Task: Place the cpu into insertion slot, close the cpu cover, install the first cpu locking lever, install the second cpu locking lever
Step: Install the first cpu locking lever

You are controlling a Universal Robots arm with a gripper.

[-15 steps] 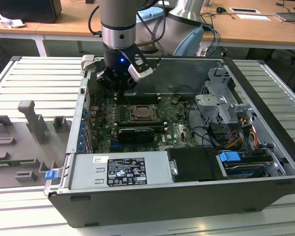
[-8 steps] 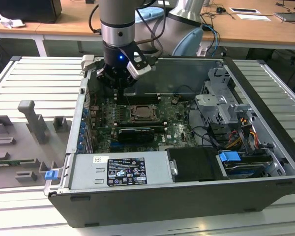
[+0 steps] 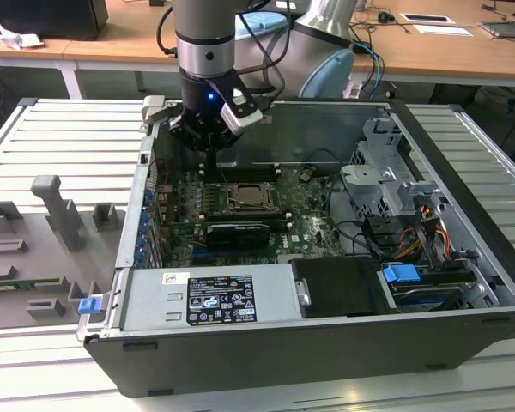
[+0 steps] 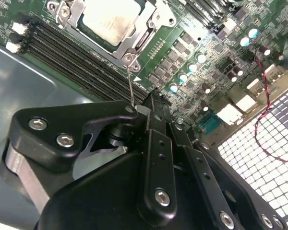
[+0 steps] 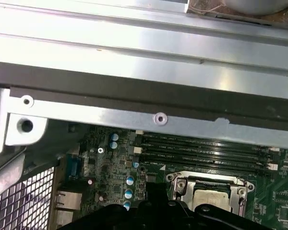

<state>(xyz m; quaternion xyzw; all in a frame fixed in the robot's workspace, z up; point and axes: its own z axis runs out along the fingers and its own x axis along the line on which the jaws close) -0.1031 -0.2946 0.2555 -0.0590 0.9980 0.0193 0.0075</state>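
Exterior view coverage takes in a slatted metal bench [image 3: 69, 137] on which an open computer case [image 3: 326, 360] is laid. The arm [image 3: 204, 43] is held upright over the far part of the case, toward the exterior view's left, with the wrist turned straight down. Inside the case the green circuit board [image 3: 313, 219] is exposed, and the insertion slot [image 3: 243, 200] is seen near its middle, just nearer than the gripper [image 3: 209, 166] and to the exterior view's right of it. Long black memory slots [image 4: 72, 57] are laid alongside the socket. In both wrist views the cpu cover [image 4: 144, 33] is seen lying flat over the slot, and the cpu [image 4: 108, 17] is framed in its window, so the first two steps are judged done. A thin wire locking lever [image 4: 130, 81] is stood up from the socket's corner, and its upper end is met by the tip of the gripper. Installing the first lever is therefore judged to be the step in hand. For that step to be finished, the lever would have to be pressed down flat and hooked under its catch, with any sideways push kept slight. The jaws appear drawn together at their tips, with nothing seen clamped between them.
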